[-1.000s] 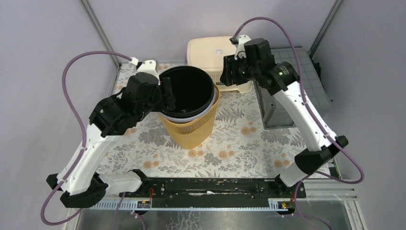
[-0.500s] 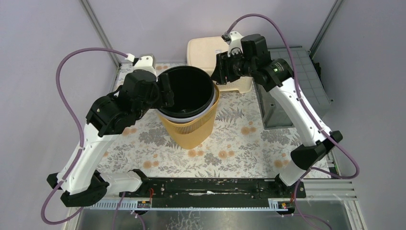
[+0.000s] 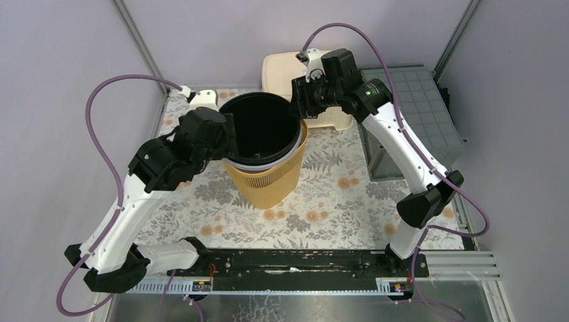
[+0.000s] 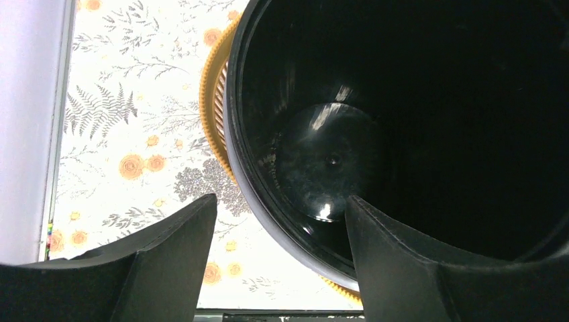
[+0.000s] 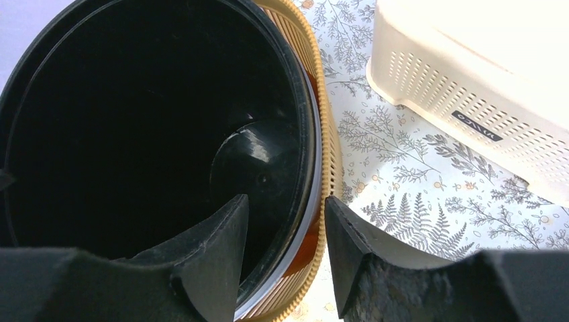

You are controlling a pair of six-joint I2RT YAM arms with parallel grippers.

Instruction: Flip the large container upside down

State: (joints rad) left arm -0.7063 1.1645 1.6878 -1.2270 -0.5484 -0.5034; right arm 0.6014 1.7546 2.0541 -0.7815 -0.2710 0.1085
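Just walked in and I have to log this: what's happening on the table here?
Two robot arms are working on a black bin nested in a tan slatted basket on the flowered table. The left tool and the right tool straddle the rim on opposite sides, each with one finger inside and one outside, jaws open and not yet clamped. The bin stands upright, mouth up, so it has not been turned over.
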